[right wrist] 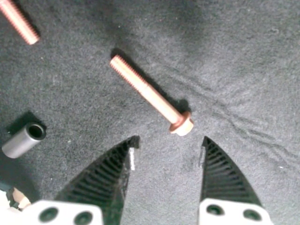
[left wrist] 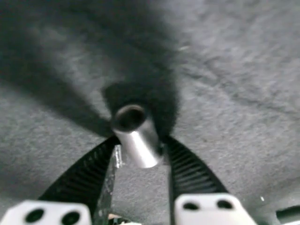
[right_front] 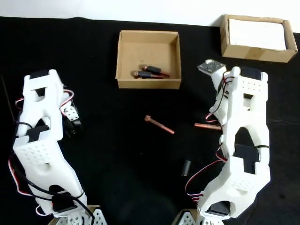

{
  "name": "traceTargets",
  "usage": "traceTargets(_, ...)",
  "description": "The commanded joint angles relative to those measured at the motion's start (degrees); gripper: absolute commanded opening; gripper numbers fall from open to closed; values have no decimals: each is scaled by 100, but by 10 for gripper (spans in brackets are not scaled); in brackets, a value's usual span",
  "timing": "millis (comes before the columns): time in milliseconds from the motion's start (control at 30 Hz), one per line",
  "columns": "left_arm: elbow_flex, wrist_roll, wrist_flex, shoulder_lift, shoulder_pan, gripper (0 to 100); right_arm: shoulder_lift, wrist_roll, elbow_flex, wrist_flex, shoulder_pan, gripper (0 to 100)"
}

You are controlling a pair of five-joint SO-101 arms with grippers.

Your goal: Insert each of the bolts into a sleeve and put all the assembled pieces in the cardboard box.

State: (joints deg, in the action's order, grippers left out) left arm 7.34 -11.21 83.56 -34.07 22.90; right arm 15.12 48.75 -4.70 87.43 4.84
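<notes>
My left gripper (left wrist: 140, 145) is closing on a silver sleeve (left wrist: 136, 138), still resting on the black mat; from above this gripper (right_front: 72, 123) is at the table's left side. My right gripper (right wrist: 168, 140) is open, with a copper bolt (right wrist: 152, 96) lying just beyond its fingertips, head end nearest them. That bolt (right_front: 207, 125) pokes out beside the right arm. A second bolt (right_front: 159, 124) lies mid-table. A loose dark sleeve (right_front: 186, 167) lies nearer the front. The cardboard box (right_front: 148, 84) at the back holds two assembled pieces (right_front: 150, 71).
A second cardboard box (right_front: 258, 52) with a white lining stands at the back right corner. The black mat covers the whole table. The loose sleeve (right wrist: 23, 139) and the tip of the second bolt (right wrist: 18, 21) lie off to one side of my right gripper.
</notes>
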Motion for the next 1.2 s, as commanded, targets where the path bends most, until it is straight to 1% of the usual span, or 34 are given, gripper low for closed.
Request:
traceTargets(0,40,-246,-387,31,-57,18,-303,62,4,13,-31,190)
traceTargets(233,57,-299,-378,31,-75,8,-295,62,4,13,-31,190)
traceTargets(333,92,-299,-334,101,-400,8,-295,62,4,13,-31,190)
traceTargets(400,242,-290,-79,224,-813,8,-303,62,4,13,-22,190)
traceTargets(467,532,-281,290,365,-1376,8,-321,62,-4,13,92,190)
traceTargets(633,1455,677,905,646,-3081,8,-303,70,-4,-31,462,190)
traceTargets(767,2000,1143,967,655,-4198,8,-295,281,-4,-31,787,190)
traceTargets(867,2246,1354,703,646,-4734,9,-295,352,4,-22,1015,190)
traceTargets(933,2281,1389,273,646,-4892,10,-295,352,4,-4,1130,190)
traceTargets(1033,2273,1371,-237,611,-4892,28,-295,352,4,-4,1279,190)
traceTargets(1167,2352,1354,-264,356,-4831,155,-295,352,4,-4,1332,190)
